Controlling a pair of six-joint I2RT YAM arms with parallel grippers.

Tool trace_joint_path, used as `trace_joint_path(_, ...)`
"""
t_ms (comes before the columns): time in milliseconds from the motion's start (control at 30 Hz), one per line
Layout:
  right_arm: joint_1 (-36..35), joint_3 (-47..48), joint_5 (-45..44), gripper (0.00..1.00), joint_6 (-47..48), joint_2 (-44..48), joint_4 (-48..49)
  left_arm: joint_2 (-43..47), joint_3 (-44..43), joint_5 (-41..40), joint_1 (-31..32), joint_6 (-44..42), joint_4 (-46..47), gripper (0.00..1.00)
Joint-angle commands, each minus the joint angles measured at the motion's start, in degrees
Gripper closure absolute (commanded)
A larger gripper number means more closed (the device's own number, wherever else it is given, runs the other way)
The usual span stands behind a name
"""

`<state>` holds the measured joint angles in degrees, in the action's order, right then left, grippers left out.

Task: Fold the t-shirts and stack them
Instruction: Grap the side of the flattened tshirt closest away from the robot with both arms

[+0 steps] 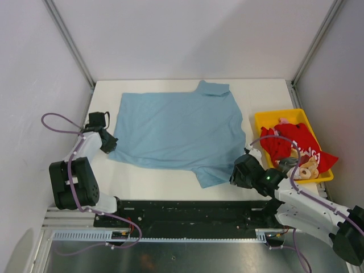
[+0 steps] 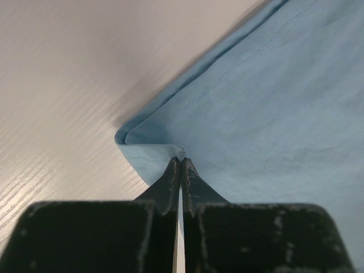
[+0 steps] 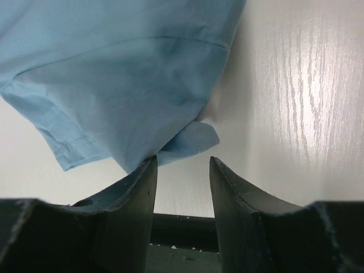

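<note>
The light blue t-shirt lies spread on the white table, collar at the right side, lettering hidden. My left gripper is shut on its left corner, pinching a small fold of cloth between the fingertips. My right gripper is open at the shirt's near right sleeve; the sleeve edge hangs just over the gap, touching the left finger. The red t-shirt lies crumpled in the yellow bin.
The yellow bin stands at the table's right edge and also holds some pale cloth. Grey walls with metal posts close in the table on three sides. The table's front edge runs just below the shirt.
</note>
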<state>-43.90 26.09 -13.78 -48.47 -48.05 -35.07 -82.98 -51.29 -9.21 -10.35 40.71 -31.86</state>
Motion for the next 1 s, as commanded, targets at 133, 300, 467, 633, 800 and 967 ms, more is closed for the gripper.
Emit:
trace_joint_path(133, 1.5, -0.2, -2.4, 0.51, 0.5, -2.8, 3.9, -0.3, -1.4, -0.1, 0.2, 1.3, 0.5, 1.0)
trace_joint_path(300, 5.3, -0.2, -0.9, 0.5, 3.3, -5.6, 8.2, -0.2, -1.5, 0.1, 0.2, 1.3, 0.5, 1.0)
trace_joint_path(467, 9.9, 0.0, 2.4, 0.54, 6.2, -8.3, 12.4, -0.6, -1.7, 0.5, 0.2, 1.6, 0.5, 1.0)
trace_joint_path(633, 10.2, 0.2, 4.1, 0.69, 6.1, -10.5, 12.7, -0.5, -1.8, 0.6, 0.2, 1.5, 0.5, 1.0)
trace_joint_path(800, 10.0, 0.5, 5.5, 0.81, 4.7, -7.2, 8.7, -0.3, -1.9, 0.7, 0.2, 1.4, 0.5, 1.0)
trace_joint_path(967, 9.9, 2.8, 7.5, 0.94, 2.8, -2.5, 1.2, 0.1, -1.9, 0.7, 0.2, 1.1, 0.5, 1.0)
